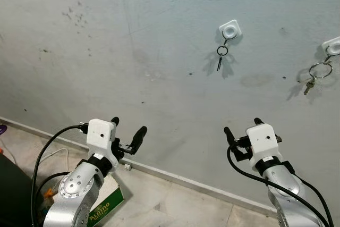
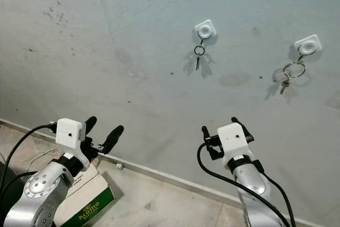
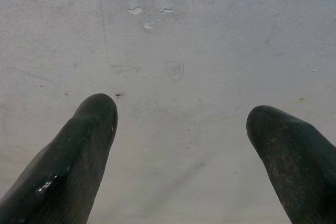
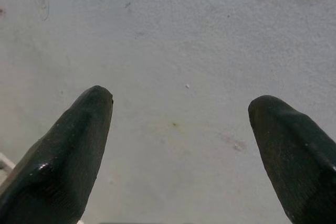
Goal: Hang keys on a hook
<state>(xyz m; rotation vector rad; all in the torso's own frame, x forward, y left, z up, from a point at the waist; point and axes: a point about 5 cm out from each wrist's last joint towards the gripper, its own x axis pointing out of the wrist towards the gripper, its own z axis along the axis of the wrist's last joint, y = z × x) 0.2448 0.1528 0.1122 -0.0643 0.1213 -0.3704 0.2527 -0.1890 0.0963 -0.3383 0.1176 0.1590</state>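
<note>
Two white square hooks are stuck on the grey wall. The left hook [image 1: 230, 29] carries a small ring with a thin key [image 1: 221, 57]. The right hook [image 1: 333, 46] carries a larger ring with a brass key [image 1: 316, 75]. My left gripper [image 1: 128, 129] is open low at the left, far below the hooks, holding nothing. My right gripper [image 1: 242, 126] is open too, low under the space between the hooks, with nothing between its fingers [image 4: 68, 150]. Both wrist views look at bare wall between the black fingertips [image 3: 73, 150].
A white skirting strip [image 1: 175, 176] runs along the foot of the wall above a tiled floor. A cardboard box with green print [image 1: 106, 200] lies by my left arm. A dark object [image 1: 10, 190] stands at the far left.
</note>
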